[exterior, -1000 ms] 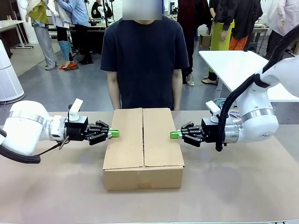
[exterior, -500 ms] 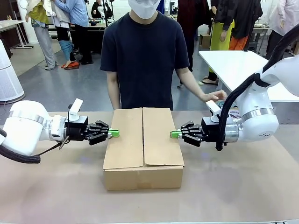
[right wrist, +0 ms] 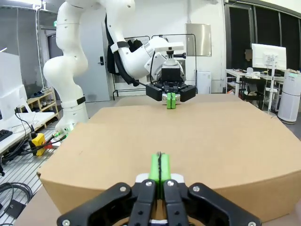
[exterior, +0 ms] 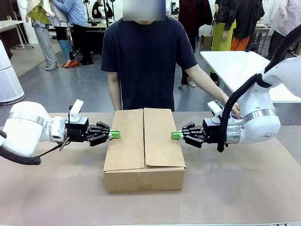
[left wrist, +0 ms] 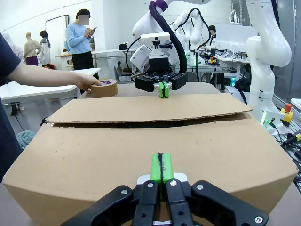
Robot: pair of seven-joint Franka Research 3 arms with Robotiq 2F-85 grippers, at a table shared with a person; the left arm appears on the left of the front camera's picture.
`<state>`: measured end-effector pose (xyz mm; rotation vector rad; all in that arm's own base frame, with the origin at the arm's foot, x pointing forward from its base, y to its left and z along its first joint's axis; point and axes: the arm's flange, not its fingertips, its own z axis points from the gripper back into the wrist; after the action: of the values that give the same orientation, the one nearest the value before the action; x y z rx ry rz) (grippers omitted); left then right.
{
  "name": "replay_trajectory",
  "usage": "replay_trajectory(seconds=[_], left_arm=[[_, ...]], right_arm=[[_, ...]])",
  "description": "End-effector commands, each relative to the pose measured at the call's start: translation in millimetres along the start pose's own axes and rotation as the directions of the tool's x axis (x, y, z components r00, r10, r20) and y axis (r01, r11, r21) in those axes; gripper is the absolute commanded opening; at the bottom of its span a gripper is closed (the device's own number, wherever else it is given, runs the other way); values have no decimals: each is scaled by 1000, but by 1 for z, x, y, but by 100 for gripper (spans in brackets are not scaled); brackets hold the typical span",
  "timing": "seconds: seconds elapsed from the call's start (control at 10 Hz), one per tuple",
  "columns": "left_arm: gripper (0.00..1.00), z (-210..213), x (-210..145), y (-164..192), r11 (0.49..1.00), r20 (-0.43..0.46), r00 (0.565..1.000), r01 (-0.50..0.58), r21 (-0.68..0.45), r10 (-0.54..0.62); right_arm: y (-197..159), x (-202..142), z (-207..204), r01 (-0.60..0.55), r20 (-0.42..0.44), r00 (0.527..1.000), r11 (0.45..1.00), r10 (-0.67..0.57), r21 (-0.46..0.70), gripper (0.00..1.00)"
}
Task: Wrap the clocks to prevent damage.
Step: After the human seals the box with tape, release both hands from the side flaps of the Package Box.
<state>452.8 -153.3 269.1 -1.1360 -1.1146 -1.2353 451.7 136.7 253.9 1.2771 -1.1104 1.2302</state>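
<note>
A rectangular brown cardboard box point(exterior: 144, 150) is flanked by the left pincer point(exterior: 115, 134) and right pincer point(exterior: 175, 135), both closed tight, empty.

We see a brown counter point(exterior: 244, 188). A big cardboard box point(exterior: 144, 155) sits on it, right between the left gripper point(exterior: 116, 134) and the right gripper point(exterior: 175, 135). A roll of tape point(left wrist: 104, 88) lies on it too, behind the right gripper.

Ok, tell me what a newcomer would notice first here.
A cardboard box, flaps shut, sits in the middle of the table. The left gripper and right gripper, both shut, have their tips at its opposite sides. Across the table a person rests a hand on a tape roll beside the right arm.
</note>
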Motion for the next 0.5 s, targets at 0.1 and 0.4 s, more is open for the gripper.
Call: replay_trajectory(seconds=[0.1, 0.4], left_arm=[[0, 0, -3, 0, 1000, -12, 1000, -2, 6, 2], [0, 0, -3, 0, 1000, -12, 1000, -2, 6, 2]], right_arm=[[0, -2, 1, 14, -4, 1000, 1000, -14, -7, 1], [0, -2, 1, 14, -4, 1000, 1000, -14, -7, 1]])
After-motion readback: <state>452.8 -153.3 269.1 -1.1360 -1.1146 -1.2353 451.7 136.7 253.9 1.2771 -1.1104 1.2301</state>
